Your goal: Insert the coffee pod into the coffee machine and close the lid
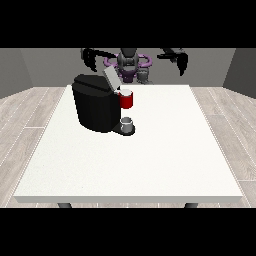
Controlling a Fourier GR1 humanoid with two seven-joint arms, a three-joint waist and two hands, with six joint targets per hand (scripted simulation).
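I am looking across a large white desk (150, 165) that is filling most of my view, with grey plank flooring (22, 115) showing on both sides of it. Sitting toward the far left part of the desk is the black coffee machine (95, 107), a bulky dark block that is standing upright. Its grey lid (110, 78) is tilting up and back, so the top is standing open. On the machine's right side a red section (127, 101) is facing me, and what I am taking for the coffee pod (126, 92), a small pale round thing, is sitting right on top of that red part, just under the raised lid. Below it a small grey cup (127, 121) is resting on the machine's dark base plate. Behind the far edge of the desk the robot (128, 62) is standing, small in my view, with both arms raised and spread wide, well above the desk and well apart from the machine. The hand at the view's left (90, 58) is hanging with its fingers pointing down, holding nothing. The hand at the view's right (181, 64) is hanging the same way, fingers drooping, also holding nothing.
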